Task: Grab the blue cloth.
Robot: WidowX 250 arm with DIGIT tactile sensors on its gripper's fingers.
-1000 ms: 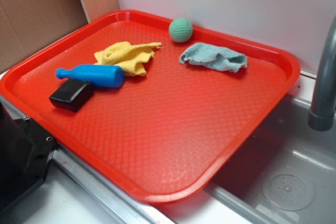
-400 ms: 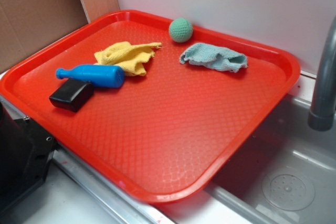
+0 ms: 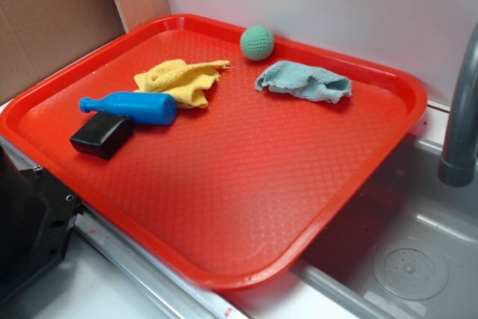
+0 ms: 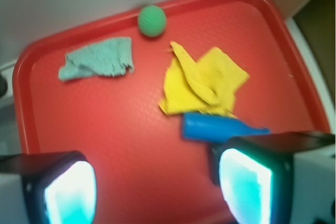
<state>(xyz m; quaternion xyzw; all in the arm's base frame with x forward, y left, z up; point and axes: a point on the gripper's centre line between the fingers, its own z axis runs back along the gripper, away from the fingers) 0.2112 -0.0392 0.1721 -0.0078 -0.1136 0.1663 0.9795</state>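
While the gripper (image 4: 157, 192) hangs high over the left part of the tray, its two lit fingers (image 4: 71, 195) stand wide apart with nothing between them: released, empty.

Item, task object: blue cloth (image 3: 304, 81), pale blue-green, crumpled flat on the red tray (image 3: 246, 199) toward its far right side, close to the back rim. Untouched; well apart from the gripper.

Item: green ball (image 3: 257, 42), just beside the cloth's far-left corner, against the back rim.

Item: yellow rag (image 3: 181, 80), rumpled, left of the cloth with bare tray between.

Item: blue bowling pin (image 3: 131, 107), lying on its side, its base overlapping the yellow rag's near edge.

Item: black block (image 3: 102, 136), beside the pin.

Hazards, judged: the yellow rag and pin lie nearer the gripper's present position, so a short traverse risks closing on the wrong item. A descent too near the cloth's left corner may knock the ball rolling. A shallow pinch on thin, flat fabric may slip off.
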